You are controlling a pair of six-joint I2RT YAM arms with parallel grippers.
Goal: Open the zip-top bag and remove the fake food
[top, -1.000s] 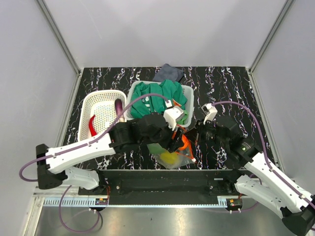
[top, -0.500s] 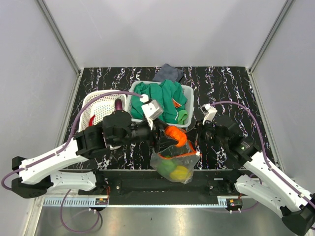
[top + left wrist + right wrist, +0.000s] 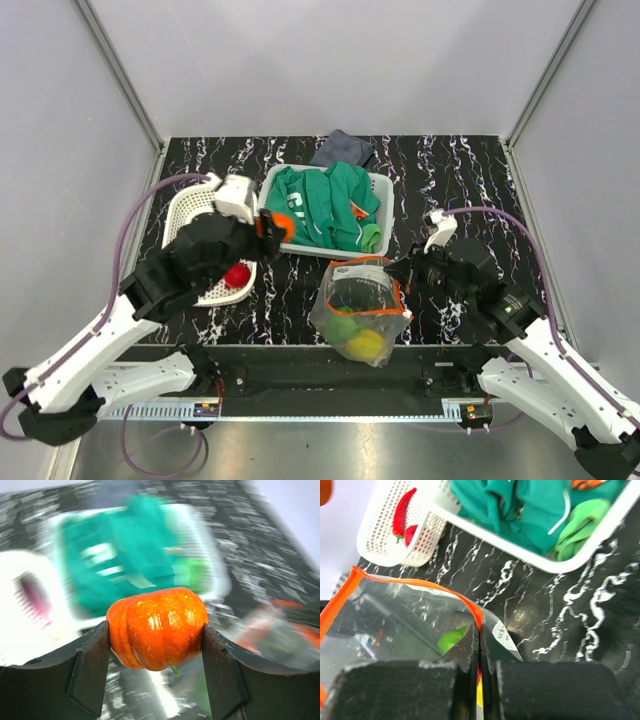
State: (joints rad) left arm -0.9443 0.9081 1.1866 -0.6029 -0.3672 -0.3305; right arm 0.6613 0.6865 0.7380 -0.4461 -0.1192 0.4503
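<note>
Swung leftward off the zip-top bag (image 3: 360, 310), the left pincer (image 3: 268, 226) grips an orange pumpkin (image 3: 156, 627) near the oval basket (image 3: 190, 215); the right pincer (image 3: 405, 268), closed, pinches the bag's orange rim at the table's (image 3: 460, 180) near edge.

Green garment (image 3: 320, 205) sits heaped in the rectangular white basket (image 3: 383, 198), grey cloth (image 3: 342, 148) just behind it, oval perforated basket (image 3: 183, 220) alongside on the black marbled table (image 3: 455, 170).
</note>
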